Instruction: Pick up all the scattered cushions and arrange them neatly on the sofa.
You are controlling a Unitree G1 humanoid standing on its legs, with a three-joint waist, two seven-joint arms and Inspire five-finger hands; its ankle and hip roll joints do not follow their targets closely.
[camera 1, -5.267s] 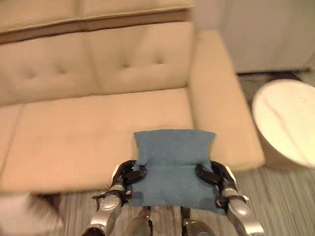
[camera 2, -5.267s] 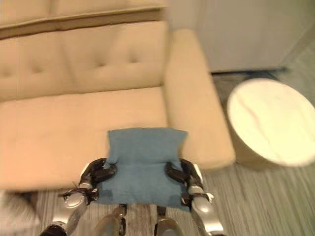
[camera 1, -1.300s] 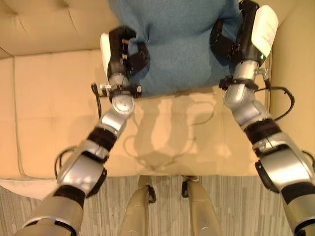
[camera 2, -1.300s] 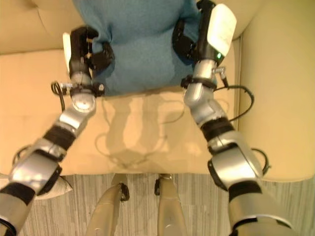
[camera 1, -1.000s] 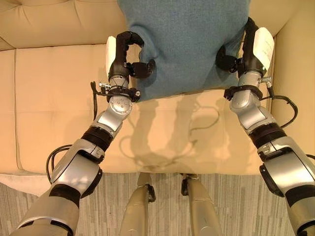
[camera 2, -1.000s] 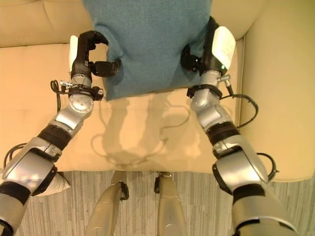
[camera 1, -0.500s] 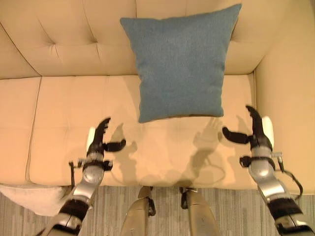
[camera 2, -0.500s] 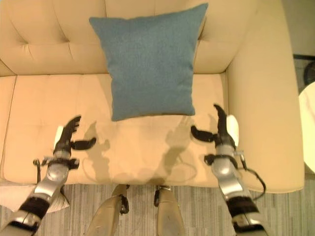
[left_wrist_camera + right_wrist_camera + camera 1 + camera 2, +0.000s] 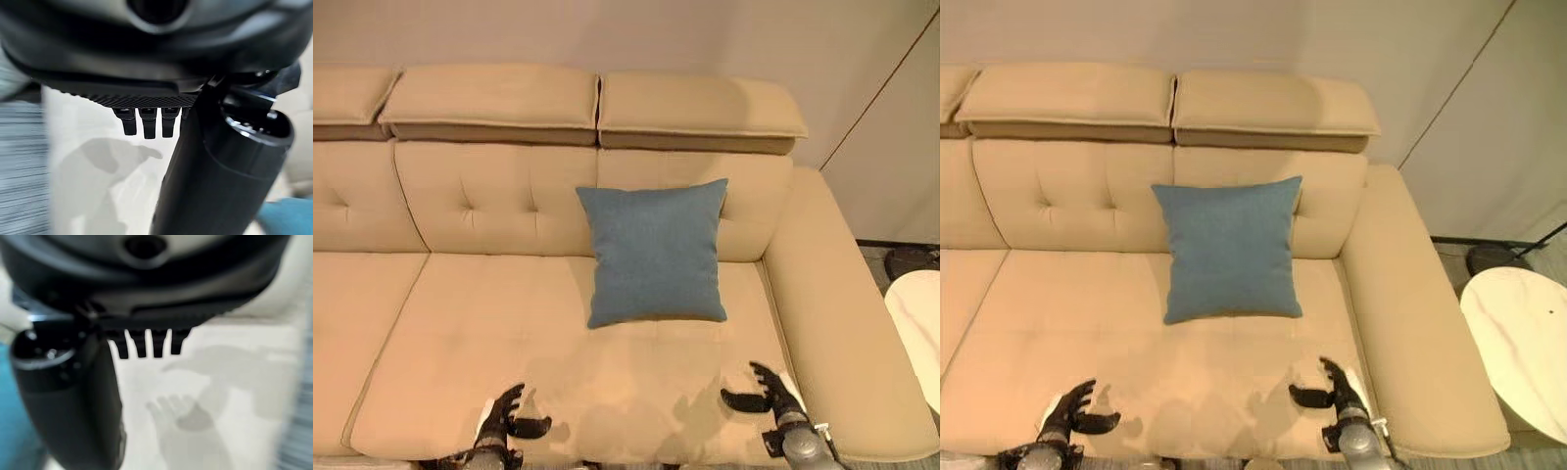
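Observation:
A blue square cushion (image 9: 654, 251) leans upright against the tufted backrest of the tan sofa (image 9: 460, 323), on the seat near its right armrest. My left hand (image 9: 501, 419) hovers over the seat's front edge, open and holding nothing. My right hand (image 9: 770, 392) is likewise open over the front edge, near the right armrest. Both hands are well below the cushion and apart from it. In the wrist views the fingers (image 9: 145, 121) of the left hand and the fingers (image 9: 142, 343) of the right hand stand straight over the pale seat.
The sofa's right armrest (image 9: 842, 333) runs down the right side. A round white marble-look table (image 9: 1518, 343) stands on the floor to the right of the sofa. A dark round base (image 9: 1494, 259) sits behind it. The seat left of the cushion is bare.
Both hands let go of the cushion, which now leans against the backrest, and drew back to the seat's front edge. The camera has risen and pulled back, showing more of the sofa.

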